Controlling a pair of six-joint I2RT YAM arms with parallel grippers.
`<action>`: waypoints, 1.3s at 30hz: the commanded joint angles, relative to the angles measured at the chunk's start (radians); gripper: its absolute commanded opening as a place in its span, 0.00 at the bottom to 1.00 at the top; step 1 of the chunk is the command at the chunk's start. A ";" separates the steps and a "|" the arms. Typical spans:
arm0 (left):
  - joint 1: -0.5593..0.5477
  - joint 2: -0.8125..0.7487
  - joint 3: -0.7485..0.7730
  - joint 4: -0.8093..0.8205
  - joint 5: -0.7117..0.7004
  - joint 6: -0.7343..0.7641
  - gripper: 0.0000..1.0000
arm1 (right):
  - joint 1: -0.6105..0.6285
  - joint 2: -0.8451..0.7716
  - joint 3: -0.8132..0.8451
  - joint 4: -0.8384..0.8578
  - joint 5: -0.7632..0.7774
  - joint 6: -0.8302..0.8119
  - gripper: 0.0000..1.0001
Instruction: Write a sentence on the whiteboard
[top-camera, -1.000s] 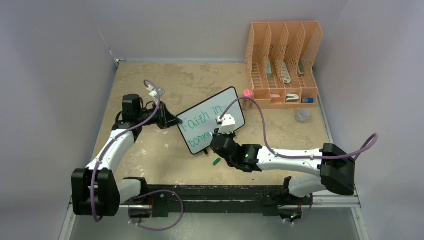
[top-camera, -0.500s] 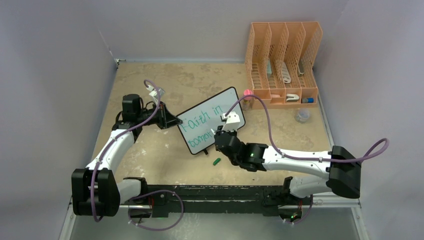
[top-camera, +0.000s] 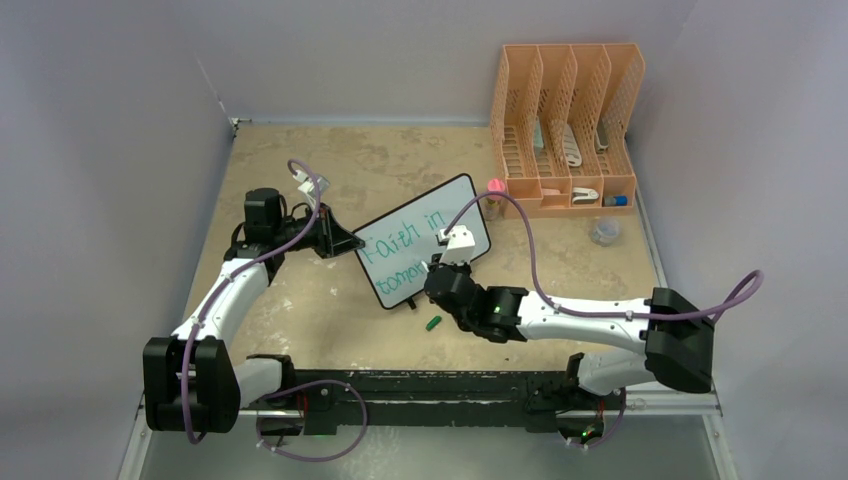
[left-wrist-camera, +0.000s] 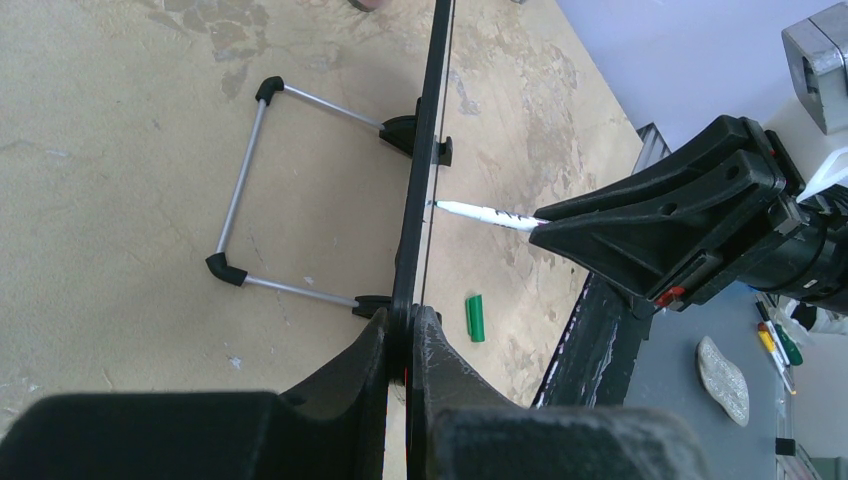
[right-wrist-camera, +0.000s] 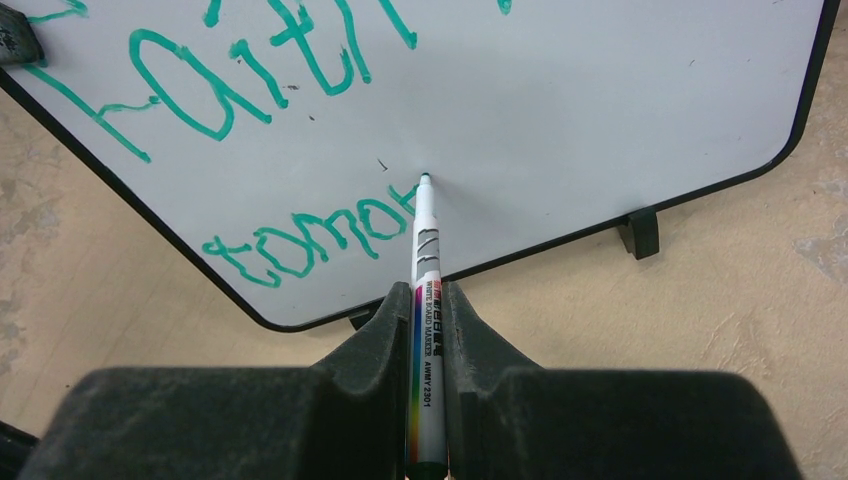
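White whiteboard (right-wrist-camera: 600, 120) just beyond right pincer (right-wrist-camera: 428, 295)

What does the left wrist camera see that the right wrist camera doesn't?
Only the left wrist view shows the wire stand behind the whiteboard, the green cap lying on the table, and the left jaws pinching the board's edge. Only the right wrist view shows the green writing on the board's front and the rainbow stripe on the marker. Both show the whiteboard, the marker with its tip at the board, and the table.
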 joint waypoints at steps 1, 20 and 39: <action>-0.012 0.000 0.014 -0.052 -0.050 0.036 0.00 | -0.007 0.006 0.015 0.034 0.009 -0.006 0.00; -0.012 0.000 0.014 -0.052 -0.052 0.036 0.00 | -0.007 0.001 -0.032 -0.049 -0.019 0.079 0.00; -0.011 0.000 0.014 -0.052 -0.055 0.038 0.00 | -0.007 -0.068 -0.011 -0.027 -0.017 0.047 0.00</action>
